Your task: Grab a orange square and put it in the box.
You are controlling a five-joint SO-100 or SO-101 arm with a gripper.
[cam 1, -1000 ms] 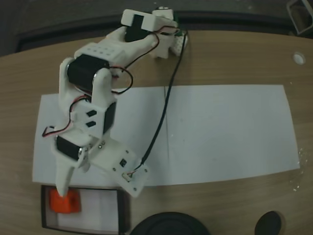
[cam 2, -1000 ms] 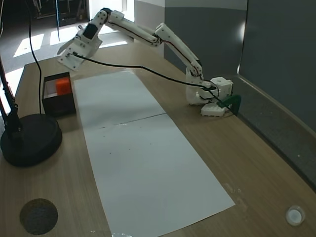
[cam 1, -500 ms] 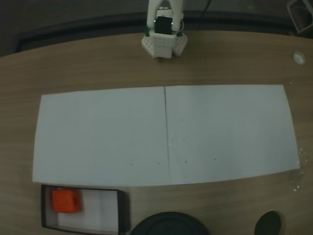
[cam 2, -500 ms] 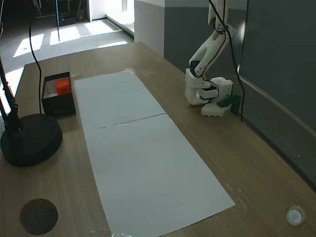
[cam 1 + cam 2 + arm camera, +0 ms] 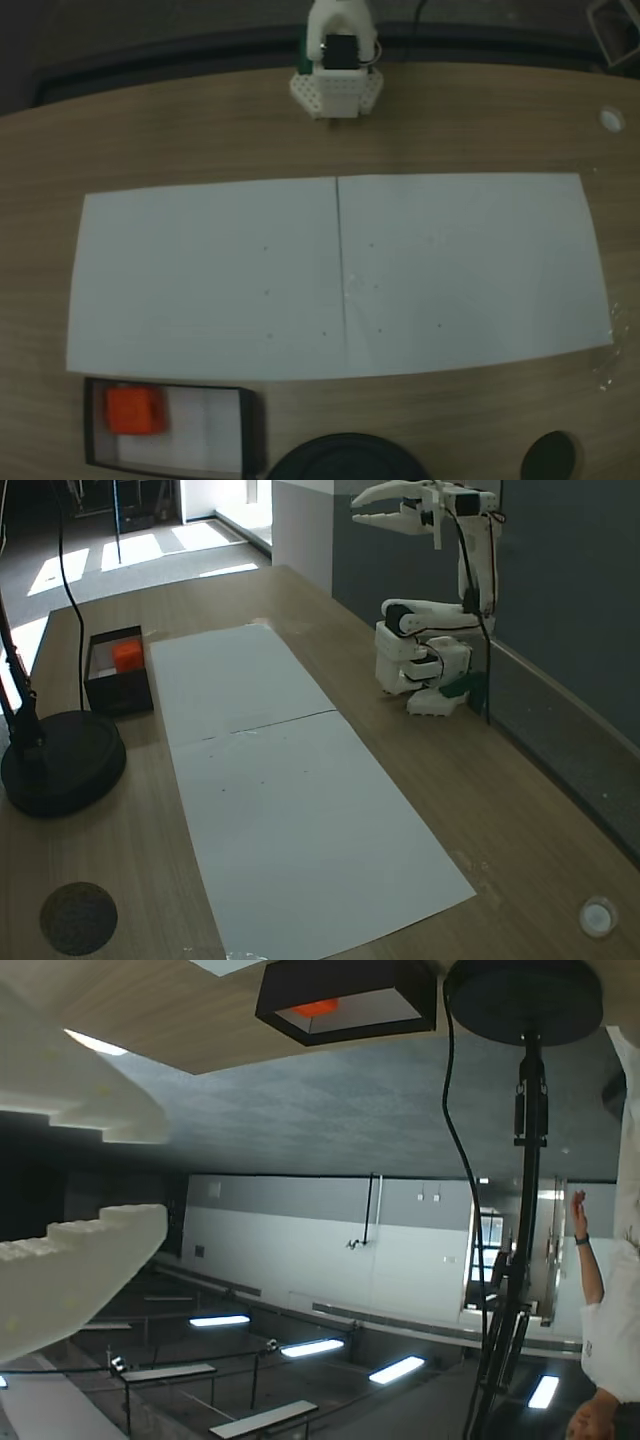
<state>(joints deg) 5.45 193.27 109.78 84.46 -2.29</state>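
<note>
Across the wooden table [image 5: 470, 110], matte and pale-grained with a rounded edge, lie two white paper sheets [image 5: 340, 275] butted along a thin seam, flat and smooth. At twelve o'clock in the top-down fixed view stands the arm's base [image 5: 337, 85], white printed plastic with blocky servo housings; in the side fixed view the arm is folded tall over that base, forearm raised, with the gripper [image 5: 378, 507] held high at roughly one o'clock, well apart from everything on the table. Its two pale fingers [image 5: 70, 1260], stepped along their inner edges, stand moderately apart and carry nothing.

At seven o'clock in the top-down view sits the box [image 5: 255, 430], a shallow rectangular tray with a dark rim and pale floor, just beside the paper's near edge. Next to it, at six o'clock, is a round black lamp base [image 5: 60, 765], heavy-looking and smooth, its pole and cable rising past the wrist view. A small dark disc [image 5: 77, 917] and a white cap [image 5: 597, 916] lie near the table's edges.

Inside the box, against its left end in the top-down view, rests the orange square [image 5: 134, 410], a bright rounded block.

By my reading the task is done: block placed, arm still moving. No further move seems required beyond coming to rest.
</note>
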